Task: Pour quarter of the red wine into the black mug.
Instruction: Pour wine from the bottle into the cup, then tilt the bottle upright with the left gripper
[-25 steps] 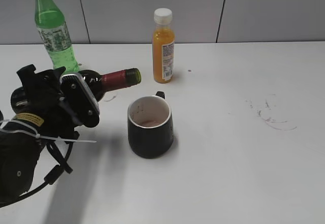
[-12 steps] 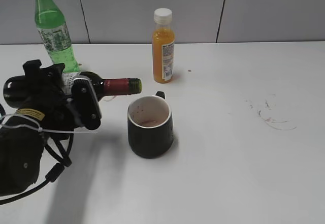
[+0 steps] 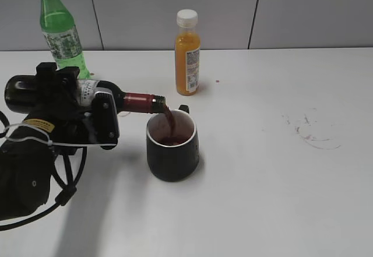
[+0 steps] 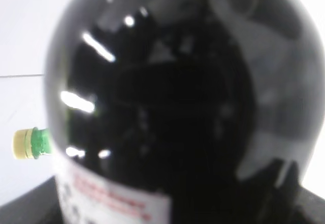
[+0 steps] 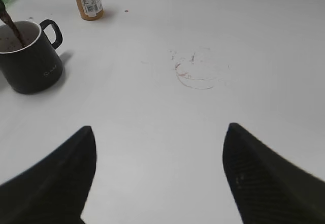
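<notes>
Left gripper (image 3: 87, 114): it is closed around the dark glass bottle of red wine with a dark red foil neck and a white label (image 3: 125, 99), which is held by its fat body.

Bottle: it is laid almost flat, with the neck pointing away from the gripper and the mouth tipped a little down. It is likely held this way so that the wine runs out slowly.

Wine stream (image 3: 166, 116): a thin red stream is seen falling from the bottle mouth into the cup.

Squat black mug with a white inside (image 3: 172, 146): it is stood upright on the white table (image 3: 262, 199), just past the bottle mouth and a little below it, so the stream is caught. Its small handle is turned away from the outside camera.

Right gripper (image 5: 157, 178): its jaws are spread wide and nothing is held. It is hung over bare table, well apart from the mug, out of the way of the pour.

Other bottles: a green plastic bottle (image 3: 61, 32) and an orange juice bottle with a white cap (image 3: 187, 53) are stood behind the held bottle and the mug.

Hard to see: the left wrist view is filled by blurry dark glass. The left fingertips are hidden. How much wine is in the mug cannot be told.
</notes>
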Robot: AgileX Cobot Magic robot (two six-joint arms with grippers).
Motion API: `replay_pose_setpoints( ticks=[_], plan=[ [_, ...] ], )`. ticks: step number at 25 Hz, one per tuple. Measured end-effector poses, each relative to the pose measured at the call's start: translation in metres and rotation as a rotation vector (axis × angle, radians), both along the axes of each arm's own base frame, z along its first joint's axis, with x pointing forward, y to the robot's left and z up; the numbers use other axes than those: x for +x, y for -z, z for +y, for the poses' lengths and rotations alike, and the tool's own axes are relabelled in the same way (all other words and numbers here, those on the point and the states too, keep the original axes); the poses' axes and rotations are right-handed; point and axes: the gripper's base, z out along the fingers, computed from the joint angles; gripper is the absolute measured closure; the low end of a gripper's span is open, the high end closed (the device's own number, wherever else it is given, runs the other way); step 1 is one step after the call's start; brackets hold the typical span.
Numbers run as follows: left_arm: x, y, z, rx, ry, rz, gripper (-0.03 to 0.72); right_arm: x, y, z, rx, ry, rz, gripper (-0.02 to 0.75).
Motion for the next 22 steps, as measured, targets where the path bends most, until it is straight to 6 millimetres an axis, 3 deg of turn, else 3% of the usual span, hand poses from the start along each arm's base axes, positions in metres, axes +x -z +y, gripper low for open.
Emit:
replay_pose_setpoints(
  ticks=[22],
  plan=[
    [0.0003,-0.0003,-0.0005,-0.059,-0.009,-0.011,0.142,0.0,0.0,0.0,0.0,0.0,0.0,0.153]
  ],
)
